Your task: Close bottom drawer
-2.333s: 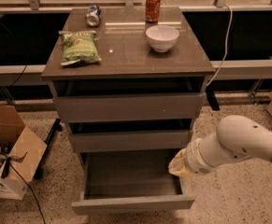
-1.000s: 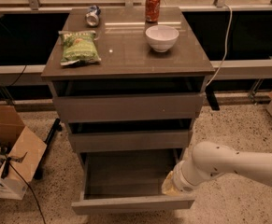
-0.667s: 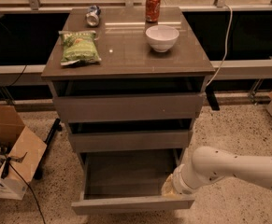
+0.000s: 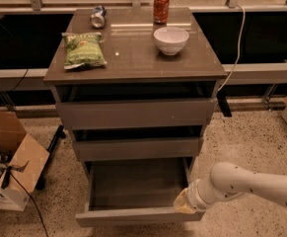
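Note:
The bottom drawer (image 4: pixel 133 216) of the grey-brown cabinet (image 4: pixel 133 112) stands pulled out far, its grey inner box empty. My white arm reaches in from the right, low down. My gripper (image 4: pixel 182 203) is at the drawer's front right corner, right against the top edge of the drawer front. The middle drawer (image 4: pixel 138 148) and the top drawer (image 4: pixel 135 113) are each pulled out a little.
On the cabinet top lie a green chip bag (image 4: pixel 84 50), a white bowl (image 4: pixel 171 39), a red soda can (image 4: pixel 161 7) and a tipped can (image 4: pixel 98 17). An open cardboard box (image 4: pixel 10 167) stands at the left on the speckled floor. A cable hangs at the right.
My arm has dropped lower and moved left, from beside the drawer's right wall down to its front right corner. The drawer is as far out as before.

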`<state>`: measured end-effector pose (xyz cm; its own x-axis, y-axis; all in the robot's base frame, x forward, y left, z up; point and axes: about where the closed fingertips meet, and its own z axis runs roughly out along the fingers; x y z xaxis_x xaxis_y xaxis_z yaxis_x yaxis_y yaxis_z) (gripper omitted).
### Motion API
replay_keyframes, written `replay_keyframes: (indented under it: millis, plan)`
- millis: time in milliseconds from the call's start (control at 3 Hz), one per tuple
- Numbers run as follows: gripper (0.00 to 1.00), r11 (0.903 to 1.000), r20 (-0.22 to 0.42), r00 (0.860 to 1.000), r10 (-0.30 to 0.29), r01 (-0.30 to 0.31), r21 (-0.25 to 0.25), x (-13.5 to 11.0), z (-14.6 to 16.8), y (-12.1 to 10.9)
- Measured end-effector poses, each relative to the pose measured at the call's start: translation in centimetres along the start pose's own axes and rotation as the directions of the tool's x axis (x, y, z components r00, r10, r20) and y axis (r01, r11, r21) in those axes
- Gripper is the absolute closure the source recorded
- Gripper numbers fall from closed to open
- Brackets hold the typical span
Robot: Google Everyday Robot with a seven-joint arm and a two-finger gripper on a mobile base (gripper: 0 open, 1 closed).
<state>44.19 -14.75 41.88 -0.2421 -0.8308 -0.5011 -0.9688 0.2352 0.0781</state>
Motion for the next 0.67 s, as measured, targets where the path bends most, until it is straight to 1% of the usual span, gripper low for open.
replay_keyframes:
  millis: [333, 667]
  plan:
    - [1.00, 0.9994, 0.015, 0.999, 0.030, -0.030, -0.019, 1.6, 1.7, -0.4]
    - [1.00, 0.9968, 0.014, 0.998, 0.064, -0.064, -0.048, 3.5, 4.4, -1.0]
